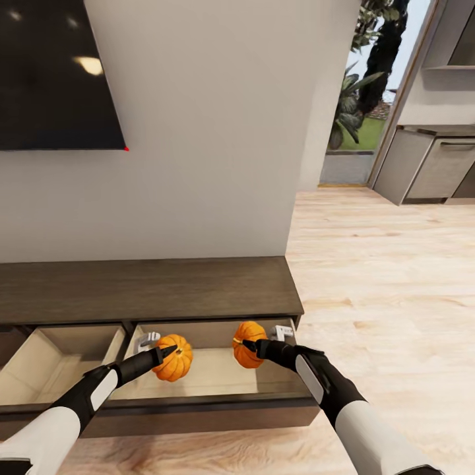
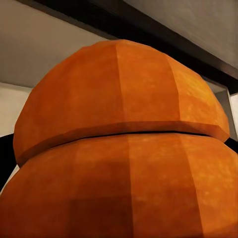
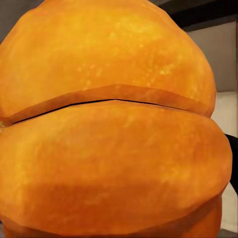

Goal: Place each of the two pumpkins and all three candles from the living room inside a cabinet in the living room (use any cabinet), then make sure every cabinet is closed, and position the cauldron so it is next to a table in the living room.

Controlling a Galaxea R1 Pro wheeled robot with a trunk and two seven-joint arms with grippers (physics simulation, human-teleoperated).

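Each gripper, left (image 1: 170,350) and right (image 1: 249,345), is clamping a pumpkin (image 1: 174,359) (image 1: 247,342) over the open drawer (image 1: 218,373) below, ready for dropping inside.

A long, low dark brown cabinet (image 1: 145,290) is set against the pale wall, on the light wood plank floor (image 1: 382,264) — its top bare. Two drawers (image 1: 211,376) along its front edge are pulled open — pale beige interiors are exposed near its right end.
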